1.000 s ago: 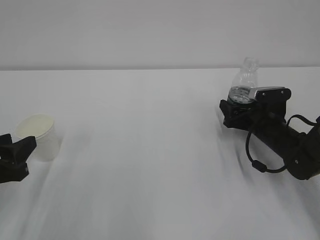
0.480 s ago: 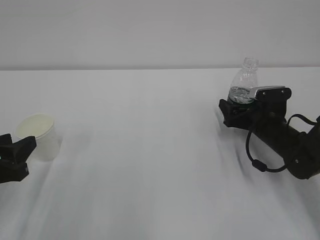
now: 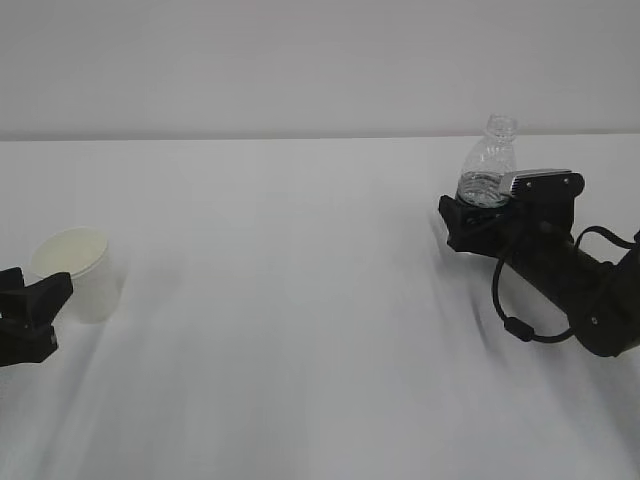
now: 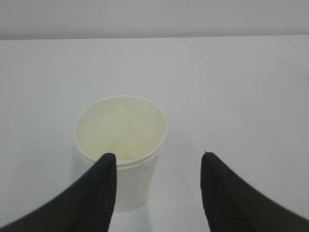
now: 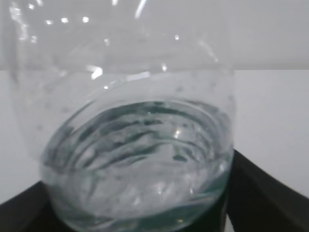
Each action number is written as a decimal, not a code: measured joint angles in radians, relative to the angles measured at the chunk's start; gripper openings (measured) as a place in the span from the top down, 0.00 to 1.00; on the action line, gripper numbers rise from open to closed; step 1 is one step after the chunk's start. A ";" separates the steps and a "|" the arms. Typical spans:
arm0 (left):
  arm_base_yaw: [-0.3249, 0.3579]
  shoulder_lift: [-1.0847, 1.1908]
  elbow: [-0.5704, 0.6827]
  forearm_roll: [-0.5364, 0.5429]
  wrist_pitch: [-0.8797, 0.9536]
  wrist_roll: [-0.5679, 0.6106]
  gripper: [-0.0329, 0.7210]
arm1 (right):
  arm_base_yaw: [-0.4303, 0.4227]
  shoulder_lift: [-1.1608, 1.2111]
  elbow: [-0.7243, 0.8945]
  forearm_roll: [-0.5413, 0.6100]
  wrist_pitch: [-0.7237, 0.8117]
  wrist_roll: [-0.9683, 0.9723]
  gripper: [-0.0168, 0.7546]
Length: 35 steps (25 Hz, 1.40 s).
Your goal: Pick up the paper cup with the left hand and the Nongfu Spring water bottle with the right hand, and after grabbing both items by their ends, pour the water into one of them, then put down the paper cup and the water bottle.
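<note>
Nearest me, my left pincer (image 4: 157, 186) is held above the white surface (image 3: 300, 300) with jaws apart; the paper cup (image 4: 119, 147) stands just beyond and left of the gap, ungripped. Farther off, my right pincer (image 3: 470, 218) is spread around the Nongfu Spring water bottle (image 3: 487, 165) (a second ago blurred, now upright and sharp), water (image 5: 140, 169) inside. I judge both set down. Nothing else stands near.

Left claw (image 4: 157, 166) gapes; right claw (image 3: 470, 215) spread wide, arm low.
</note>
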 joint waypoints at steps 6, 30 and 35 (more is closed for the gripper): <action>0.000 0.000 0.000 0.000 0.000 0.000 0.43 | 0.000 0.000 0.000 0.002 0.000 0.000 0.27; 0.000 0.000 0.000 0.000 0.000 0.000 0.43 | 0.000 0.000 0.000 0.002 0.000 -0.002 0.40; 0.000 0.000 0.000 0.000 0.000 0.000 0.43 | 0.000 0.000 0.000 0.002 0.000 -0.006 0.40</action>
